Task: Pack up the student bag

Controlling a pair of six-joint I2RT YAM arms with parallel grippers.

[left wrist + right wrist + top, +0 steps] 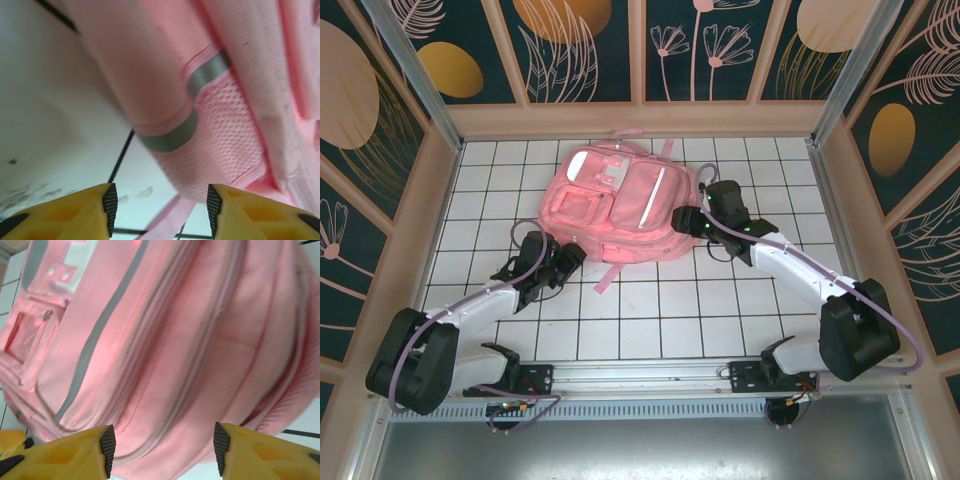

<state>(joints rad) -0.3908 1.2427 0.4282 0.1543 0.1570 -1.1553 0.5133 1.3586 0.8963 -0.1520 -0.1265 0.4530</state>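
Now, judging by the zips looking closed, treat opening the student bag point(620, 210) as the step in hand. Find it lying front-up on the white gridded worktop point(650, 310), at the far middle, top toward the far wall, a loose strap point(606, 277) trailing off its near edge. Note the left pincer point(162, 210) at the bag's near-left corner, jaws apart and clamped on nothing, mesh side pocket point(225, 130) and grey trim point(172, 137) just ahead. Note the right pincer point(162, 450) at the bag's right flank, likewise apart and empty, zip lines point(200, 340) running across its view. Pin the fabric with the left side first, low on the corner, clear of the strap so as not to snag it. Then hunt out the slider with the right, not to be made out from here; grip the pull only, not the cloth. Draw along the zip's curve, never across it, and expect the soft bag to slide or bunch unless held.
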